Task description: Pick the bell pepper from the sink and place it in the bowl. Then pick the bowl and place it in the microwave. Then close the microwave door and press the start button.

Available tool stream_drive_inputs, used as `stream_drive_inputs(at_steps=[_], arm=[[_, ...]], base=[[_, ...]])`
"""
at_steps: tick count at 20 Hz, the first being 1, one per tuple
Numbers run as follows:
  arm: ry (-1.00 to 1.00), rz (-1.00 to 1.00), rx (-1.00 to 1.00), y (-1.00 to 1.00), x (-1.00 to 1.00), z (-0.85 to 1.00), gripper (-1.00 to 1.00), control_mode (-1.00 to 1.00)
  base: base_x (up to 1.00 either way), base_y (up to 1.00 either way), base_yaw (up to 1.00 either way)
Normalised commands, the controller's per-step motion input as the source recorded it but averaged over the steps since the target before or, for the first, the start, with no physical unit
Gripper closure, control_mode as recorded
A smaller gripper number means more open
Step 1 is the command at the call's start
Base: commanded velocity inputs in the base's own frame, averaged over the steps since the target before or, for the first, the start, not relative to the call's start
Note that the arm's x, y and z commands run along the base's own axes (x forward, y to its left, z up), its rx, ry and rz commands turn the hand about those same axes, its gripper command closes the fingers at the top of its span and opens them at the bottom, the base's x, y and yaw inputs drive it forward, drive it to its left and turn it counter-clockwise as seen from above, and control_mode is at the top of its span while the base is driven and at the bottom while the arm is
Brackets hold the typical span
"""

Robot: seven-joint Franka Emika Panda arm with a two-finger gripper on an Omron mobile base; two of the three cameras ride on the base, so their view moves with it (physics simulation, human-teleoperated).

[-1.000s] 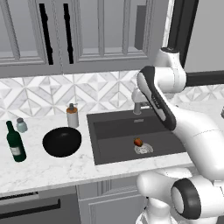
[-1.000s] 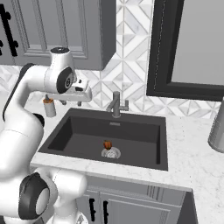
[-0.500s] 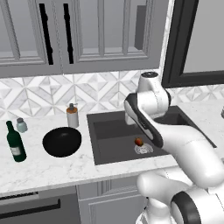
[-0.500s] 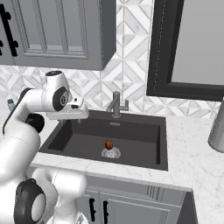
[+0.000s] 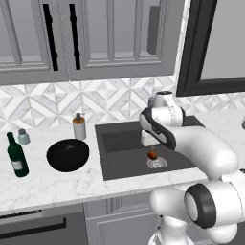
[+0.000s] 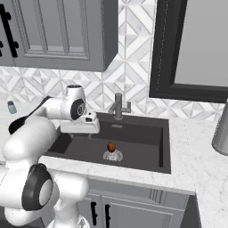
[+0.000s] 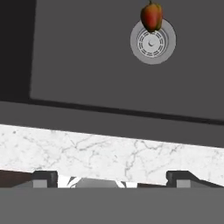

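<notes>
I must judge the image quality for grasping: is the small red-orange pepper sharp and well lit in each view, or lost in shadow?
Left base view: the small red-orange bell pepper is tiny and soft-edged but bright against the dark grey sink. Right base view: similar, pepper readable, no glare. Hand view: pepper sharp, evenly lit, cut by the top edge.

The sink [image 6: 133, 138] floor lay bare around the bell pepper [image 6: 111, 147], which stood at the drain [image 7: 153, 41]. The faucet [image 6: 118, 106] rose behind it.
</notes>
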Motion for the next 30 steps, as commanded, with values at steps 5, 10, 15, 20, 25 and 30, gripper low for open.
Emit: stream_drive_inputs(at_steps=[5,10,15,20,25,30], arm=[[0.08,0.0,-0.02,0.0,0.0,-0.48,-1.0,-1.0],[0.0,0.0,-0.01,-0.17,-0.01,-0.29,-1.0,-1.0],[0.0,0.0,-0.09,-0.25,0.02,-0.42,-1.0,-1.0],[0.0,-0.01,-0.23,0.02,0.32,-0.46,-1.0,-1.0],[0.0,0.0,-0.09,-0.07,0.26,-0.2,-1.0,-1.0],[0.0,0.0,0.0,-0.19,0.38,-0.06,-1.0,-1.0]], base=[[0.0,0.0,0.0],[0.0,0.0,0.0],[0.0,0.0,0.0],[0.0,0.0,0.0],[0.0,0.0,0.0],[0.0,0.0,0.0]])
